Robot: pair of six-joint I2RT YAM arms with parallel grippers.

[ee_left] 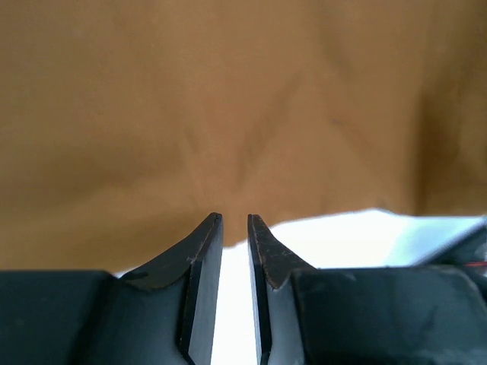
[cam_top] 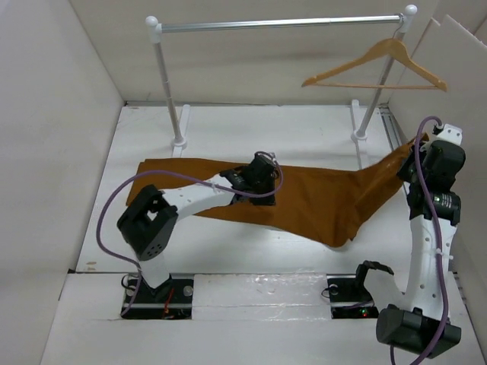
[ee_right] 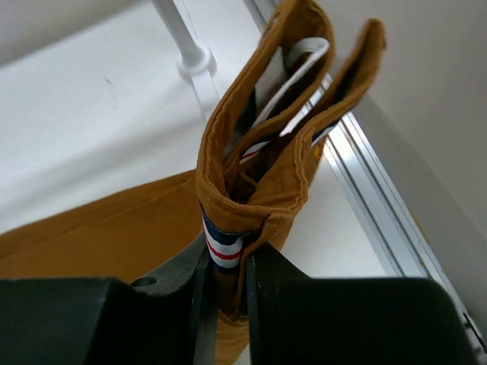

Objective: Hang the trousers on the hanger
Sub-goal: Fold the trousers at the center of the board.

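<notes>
Trousers with waistband clamped in the right end effector, legs beneath the narrowly parted left end effector.

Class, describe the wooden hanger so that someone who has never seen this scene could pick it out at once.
Find the silver rail on white posts across the back of the table. Near its right end hangs the hanger. It is the only pale wooden triangle here, unlike the soft rust-brown trousers below.

The trousers are rust-brown with red, white and blue striped waistband trim; the hanger is pale wood.
</notes>
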